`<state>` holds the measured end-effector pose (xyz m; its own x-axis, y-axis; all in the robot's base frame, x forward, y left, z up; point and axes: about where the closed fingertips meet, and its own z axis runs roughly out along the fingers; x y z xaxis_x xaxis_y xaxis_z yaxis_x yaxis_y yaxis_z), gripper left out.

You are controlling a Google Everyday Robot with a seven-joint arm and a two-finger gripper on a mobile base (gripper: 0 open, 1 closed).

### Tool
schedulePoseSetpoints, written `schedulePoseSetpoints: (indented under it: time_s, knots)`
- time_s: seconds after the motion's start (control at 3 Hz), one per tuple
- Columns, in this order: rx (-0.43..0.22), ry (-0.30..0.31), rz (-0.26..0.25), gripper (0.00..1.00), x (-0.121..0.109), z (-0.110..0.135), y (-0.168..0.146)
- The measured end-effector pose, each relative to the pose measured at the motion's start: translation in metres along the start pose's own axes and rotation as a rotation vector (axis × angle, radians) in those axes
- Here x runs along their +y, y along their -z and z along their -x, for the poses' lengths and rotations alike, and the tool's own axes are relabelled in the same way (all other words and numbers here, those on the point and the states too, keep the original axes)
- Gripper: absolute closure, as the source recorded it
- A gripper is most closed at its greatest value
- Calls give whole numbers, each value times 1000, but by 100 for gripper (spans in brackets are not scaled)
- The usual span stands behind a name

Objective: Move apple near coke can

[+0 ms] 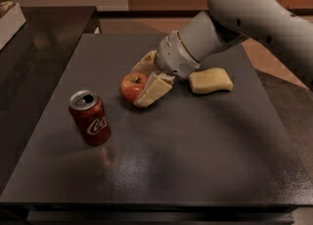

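Near the middle of the worktop (195,150), the gripper (138,86) sits low with its two pale fingers (155,88) closed around the apple (131,86), one in front of the fruit and one behind it, so it appears to hold the apple. The apple is at or just above the surface; I cannot tell which. The grey arm (234,18) reaches in from the upper right, passing just beside a pale yellow sponge (210,80). The coke can (90,119) stands upright to the lower left, apart from the apple. To do this step well, I judge the grip should be firm, the path low and slow toward the can, stopping short so neither finger nor apple tips it.
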<state>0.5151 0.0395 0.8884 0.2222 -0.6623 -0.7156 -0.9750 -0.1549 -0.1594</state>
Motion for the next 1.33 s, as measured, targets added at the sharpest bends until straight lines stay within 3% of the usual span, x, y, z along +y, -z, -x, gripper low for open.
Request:
schedulePoseSetpoints:
  time_s: [0.67,1.33]
  knots:
    - [14,37,63,100,24,7,-12]
    - [20,38,100,60,40,7,-26]
